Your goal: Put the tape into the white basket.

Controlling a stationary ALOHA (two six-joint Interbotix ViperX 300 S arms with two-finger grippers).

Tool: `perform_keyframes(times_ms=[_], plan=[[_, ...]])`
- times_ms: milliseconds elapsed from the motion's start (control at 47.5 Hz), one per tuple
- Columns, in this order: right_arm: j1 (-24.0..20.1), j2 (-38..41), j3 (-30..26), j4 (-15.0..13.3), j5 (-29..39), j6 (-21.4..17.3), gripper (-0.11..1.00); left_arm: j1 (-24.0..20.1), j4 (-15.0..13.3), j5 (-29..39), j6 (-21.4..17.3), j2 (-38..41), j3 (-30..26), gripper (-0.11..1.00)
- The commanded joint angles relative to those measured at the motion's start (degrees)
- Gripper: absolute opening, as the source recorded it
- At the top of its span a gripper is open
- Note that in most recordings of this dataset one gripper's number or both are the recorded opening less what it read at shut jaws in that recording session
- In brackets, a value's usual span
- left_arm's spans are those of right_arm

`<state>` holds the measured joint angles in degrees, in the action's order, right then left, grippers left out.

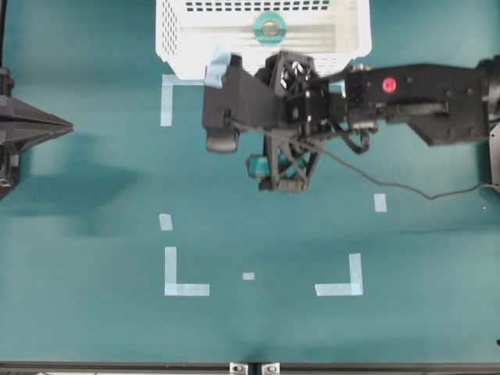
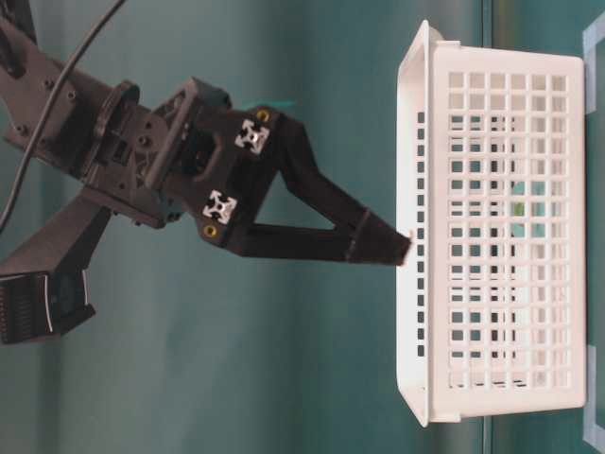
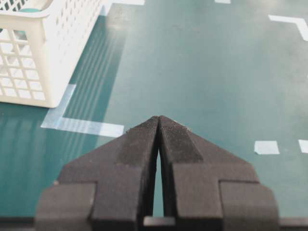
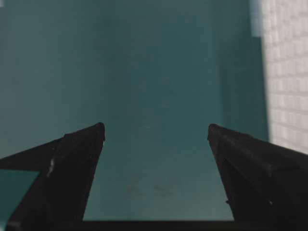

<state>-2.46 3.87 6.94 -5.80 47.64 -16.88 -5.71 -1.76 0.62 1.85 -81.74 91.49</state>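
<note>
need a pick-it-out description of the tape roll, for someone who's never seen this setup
Find the white basket, the big slotted plastic box at the top middle of the overhead view. The tape lies inside it on the floor, near the centre. It is a small turquoise ring with a round hollow core, unlike the flat pale-blue strips stuck to the green table.

This looks like a robotics lab bench. A plain teal table surface carries pale tape corner marks that outline a work zone. Black robot arms with exposed cables stand over it, and no household furniture appears.
</note>
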Motion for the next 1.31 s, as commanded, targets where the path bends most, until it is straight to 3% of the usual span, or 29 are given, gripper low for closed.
perform_keyframes(times_ms=[0,442,1285], plan=[[-1.23,-1.76,1.05,0.70,-3.60,-0.09,0.92,-0.26,0.09,-0.26,0.00,0.53,-0.70,-0.11],[-1.67,-5.45,11.69,0.70,-20.83,0.00,0.92,-0.26,0.09,-0.26,0.00,0.53,-0.70,-0.11],[-1.58,-22.76,27.42,-0.44,-36.83,0.18,0.91,-0.26,0.09,-0.26,0.00,0.53,-0.70,-0.11]])
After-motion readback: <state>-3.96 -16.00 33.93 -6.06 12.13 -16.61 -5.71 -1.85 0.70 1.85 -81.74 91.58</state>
